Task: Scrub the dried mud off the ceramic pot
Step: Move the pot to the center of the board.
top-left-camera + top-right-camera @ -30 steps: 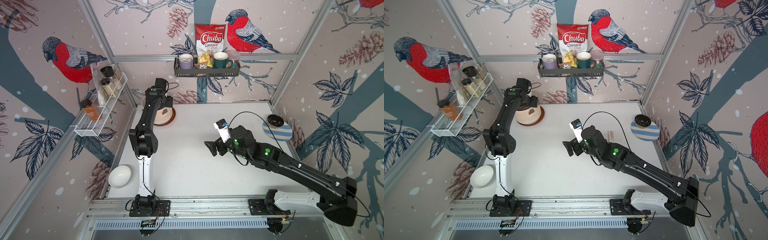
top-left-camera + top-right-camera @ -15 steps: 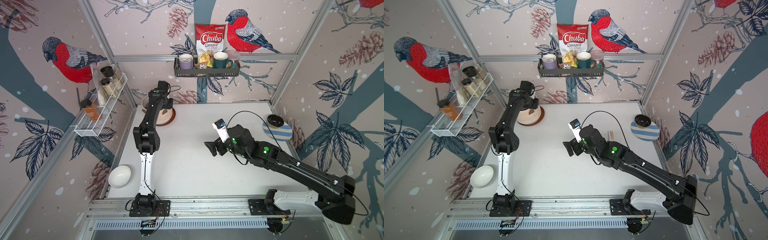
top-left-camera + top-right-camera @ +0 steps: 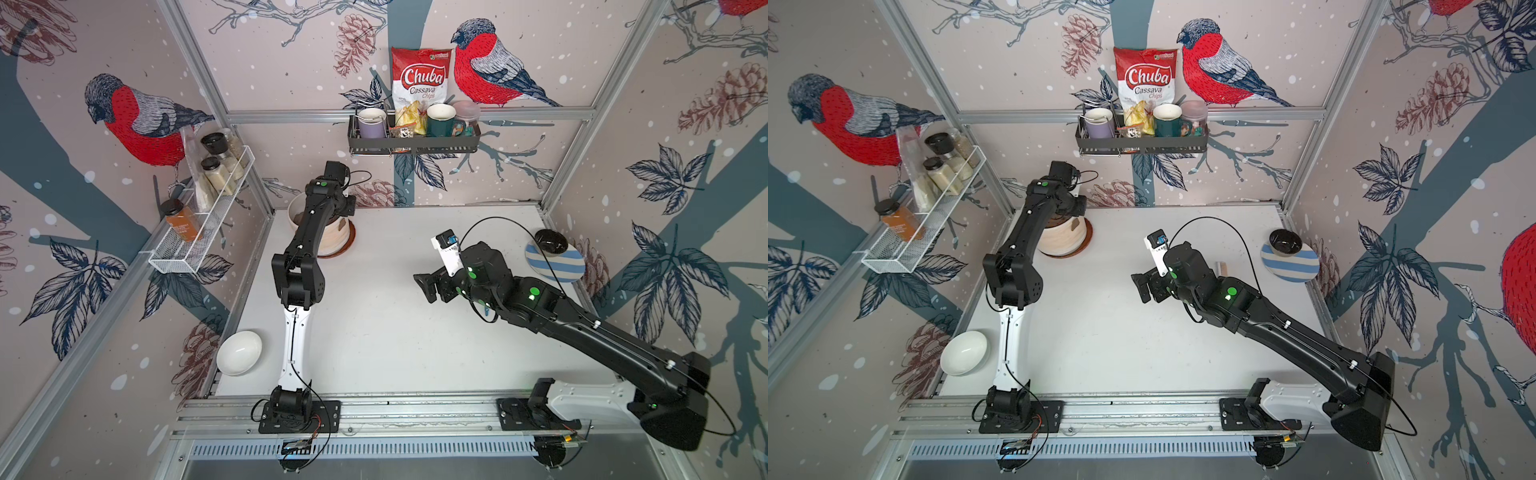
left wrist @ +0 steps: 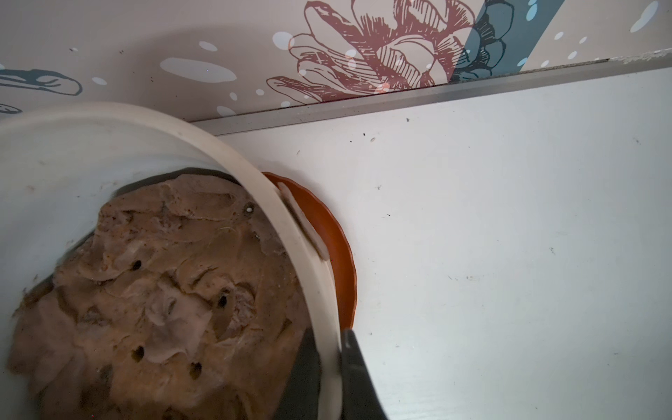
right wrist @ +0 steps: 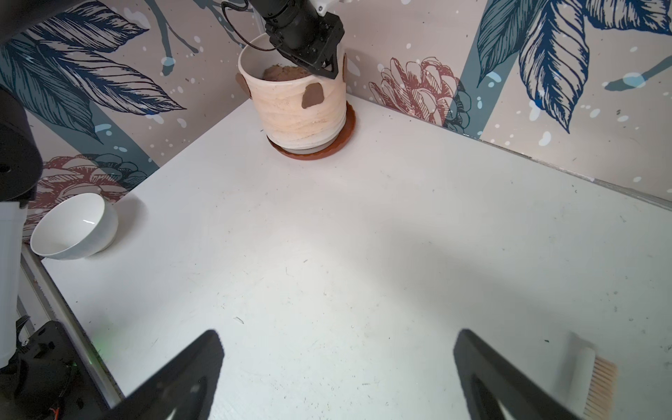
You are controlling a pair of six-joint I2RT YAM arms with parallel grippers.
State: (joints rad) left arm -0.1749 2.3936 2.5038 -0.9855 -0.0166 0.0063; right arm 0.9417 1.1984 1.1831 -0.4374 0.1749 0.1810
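Two jaws of the left gripper (image 4: 330, 351) pinch the white rim of the ceramic pot (image 5: 298, 112), one inside, one outside. The pot stands on its saucer (image 5: 350, 127) on the counter (image 5: 327, 254), dried mud (image 5: 312, 95) patches on its ribbed wall. Well apart from the pot, the right gripper (image 5: 338, 332) gapes empty. Likely heavy, rigid, slick-glazed and chippable; the rim grip suits steadying it.

A robot test cell dressed as a home kitchen is shown. A white tabletop (image 3: 395, 332) is enclosed by silver aluminium frame profiles (image 3: 291, 115) and bullfinch-printed wallpaper panels (image 3: 137, 124). Black-and-white robot arms (image 3: 298, 278) are bolted to a slotted metal base rail (image 3: 415, 411). A white wire rack of spice jars (image 3: 199, 232) and a black metal shelf (image 3: 413, 145) holding a red-and-white cassava chip bag (image 3: 419, 83) are hung on the walls.
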